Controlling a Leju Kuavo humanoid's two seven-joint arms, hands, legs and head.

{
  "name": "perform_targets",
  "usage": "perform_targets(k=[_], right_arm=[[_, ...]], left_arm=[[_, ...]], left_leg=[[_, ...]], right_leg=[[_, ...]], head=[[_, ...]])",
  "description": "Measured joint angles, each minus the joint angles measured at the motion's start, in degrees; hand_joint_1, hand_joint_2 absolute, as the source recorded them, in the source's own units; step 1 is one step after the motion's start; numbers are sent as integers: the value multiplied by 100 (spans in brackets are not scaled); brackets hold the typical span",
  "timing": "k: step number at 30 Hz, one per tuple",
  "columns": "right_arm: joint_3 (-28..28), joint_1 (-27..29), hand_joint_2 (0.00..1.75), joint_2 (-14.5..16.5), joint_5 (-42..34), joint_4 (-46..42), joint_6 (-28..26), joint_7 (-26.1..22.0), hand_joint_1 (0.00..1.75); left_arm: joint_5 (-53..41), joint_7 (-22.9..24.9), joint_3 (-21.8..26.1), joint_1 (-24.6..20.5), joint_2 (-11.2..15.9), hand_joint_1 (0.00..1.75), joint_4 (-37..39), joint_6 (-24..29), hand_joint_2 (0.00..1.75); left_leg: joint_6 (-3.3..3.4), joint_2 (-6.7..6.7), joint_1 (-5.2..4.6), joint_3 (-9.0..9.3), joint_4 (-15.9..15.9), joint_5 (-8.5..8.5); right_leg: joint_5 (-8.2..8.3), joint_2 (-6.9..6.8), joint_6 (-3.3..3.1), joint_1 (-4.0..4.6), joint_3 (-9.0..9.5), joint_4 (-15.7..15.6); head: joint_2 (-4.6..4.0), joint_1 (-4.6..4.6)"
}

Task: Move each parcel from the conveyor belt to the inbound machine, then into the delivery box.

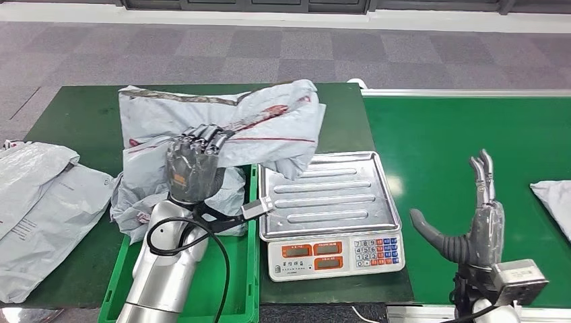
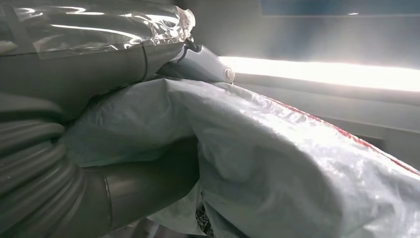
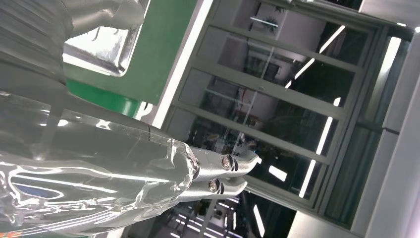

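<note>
A large grey parcel bag [image 1: 222, 124] with red print hangs over the green delivery box [image 1: 250, 289], one corner drooping onto the scale's steel tray [image 1: 326, 195]. My left hand [image 1: 194, 165] grips this bag from below; in the left wrist view its thumb and fingers [image 2: 148, 178] close around the grey plastic [image 2: 277, 163]. My right hand [image 1: 475, 225] stands upright and open over the green conveyor belt [image 1: 458, 134], holding nothing, its fingertips [image 3: 233, 171] seen against windows. Another grey parcel [image 1: 555, 202] lies at the belt's right edge.
The weighing scale [image 1: 333, 256] with orange displays and a keypad sits between box and belt. More grey parcels [image 1: 40, 208] lie on the green table at the left. A grey carpeted floor stretches beyond the table.
</note>
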Motion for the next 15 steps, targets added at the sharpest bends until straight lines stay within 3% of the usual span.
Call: perform_targets(k=[8, 10, 15], right_arm=[[-79, 101, 175, 0, 9, -138, -15, 0, 0], [-98, 124, 175, 0, 14, -161, -10, 1, 0], [-227, 289, 175, 6, 63, -347, 177, -1, 0]], left_arm=[[-82, 112, 185, 152, 84, 175, -264, 0, 175], [-142, 337, 215, 176, 124, 175, -270, -27, 175], [-258, 2539, 161, 349, 630, 175, 128, -873, 175]], left_leg=[[3, -2, -1, 0, 1, 2], [3, -2, -1, 0, 1, 2], [-11, 13, 3, 8, -2, -7]], right_leg=[[1, -2, 1, -1, 2, 0], [1, -2, 1, -1, 1, -1], [-1, 15, -2, 3, -3, 0]], head=[[0, 0], [0, 0], [0, -1]])
